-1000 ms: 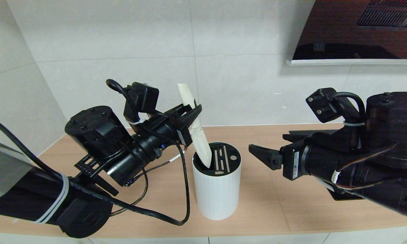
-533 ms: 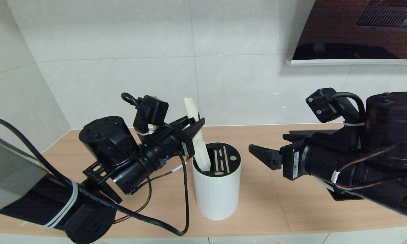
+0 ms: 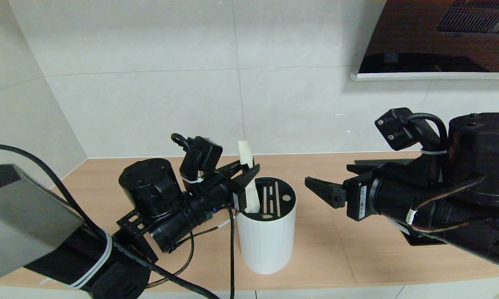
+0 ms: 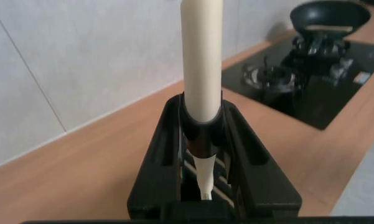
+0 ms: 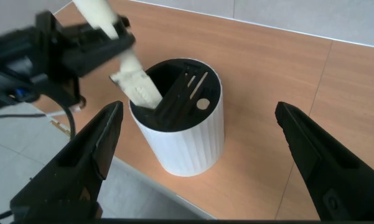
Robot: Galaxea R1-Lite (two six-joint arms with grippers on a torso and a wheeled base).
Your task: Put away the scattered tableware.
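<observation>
Our left gripper (image 3: 249, 176) pinches the cream-handled utensil (image 3: 245, 154) low on its smooth, round handle, with the jaws pressed against it. The utensil's flat, pale working end dips into the wide opening of the holder (image 3: 266, 236), a white ribbed cylinder with a black slotted top that stands on the wooden counter (image 3: 357, 249). We judge the utensil light and stiff, and its glossy handle likely to slip, so a hold near the neck suits it. Our right gripper (image 3: 328, 174) hangs spread near the holder.
</observation>
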